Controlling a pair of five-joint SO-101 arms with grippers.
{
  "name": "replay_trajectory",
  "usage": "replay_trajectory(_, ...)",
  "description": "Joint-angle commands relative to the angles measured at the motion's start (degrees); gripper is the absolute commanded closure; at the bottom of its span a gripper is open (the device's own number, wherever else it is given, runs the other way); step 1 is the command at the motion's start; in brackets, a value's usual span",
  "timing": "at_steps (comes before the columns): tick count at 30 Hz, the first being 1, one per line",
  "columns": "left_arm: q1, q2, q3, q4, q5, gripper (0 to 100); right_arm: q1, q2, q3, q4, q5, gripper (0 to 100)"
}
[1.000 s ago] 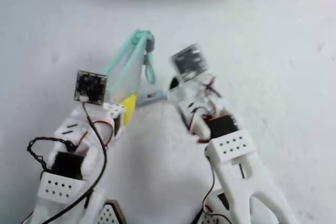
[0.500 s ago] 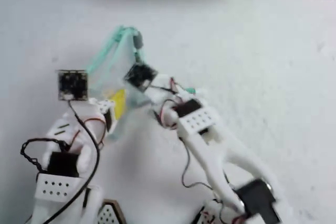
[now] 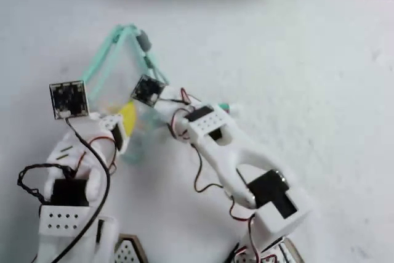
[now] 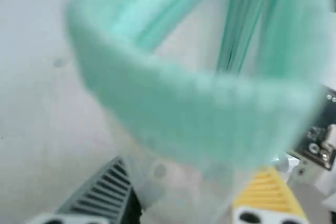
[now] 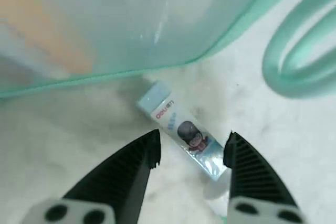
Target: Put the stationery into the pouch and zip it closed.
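Note:
A clear pouch (image 3: 120, 69) with mint green trim lies at the table's left centre, its mouth toward the arms. My left gripper (image 3: 123, 124), with one yellow finger (image 4: 268, 195) and one grey finger (image 4: 105, 200), is shut on the pouch's near edge (image 4: 189, 114). A small eraser in a light blue wrapper (image 5: 181, 132) lies on the table just outside the pouch's rim (image 5: 157, 66). My right gripper (image 5: 191, 148) hovers over it, open, one black finger on each side of the eraser and clear of it. In the high view the right wrist (image 3: 148, 90) covers the eraser.
The pouch's mint carrying loop (image 5: 299, 61) curls on the table beside the eraser. A small green object (image 3: 223, 108) pokes out beside the right arm (image 3: 234, 152). The white table (image 3: 308, 60) stretches bare to the right and back.
The right arm has swung left across the table to the pouch's mouth. The left arm has drawn the pouch left and farther back.

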Motion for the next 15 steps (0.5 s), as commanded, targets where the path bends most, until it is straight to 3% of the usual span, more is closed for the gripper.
replay_trajectory(1, -0.75, -0.48, -1.49, -1.32, 0.79, 76, -0.75, 0.57, -3.96, -0.84, 0.97, 80.8)
replay_trajectory(9, -0.75, -0.48, -1.49, -1.32, 0.79, 76, -2.15, 3.03, -4.57, 2.15, 7.82, 81.3)
replay_trajectory(15, -0.66, -0.48, -1.49, -1.32, 0.79, 76, -2.51, 3.03, -4.57, 4.09, 11.52, 98.4)
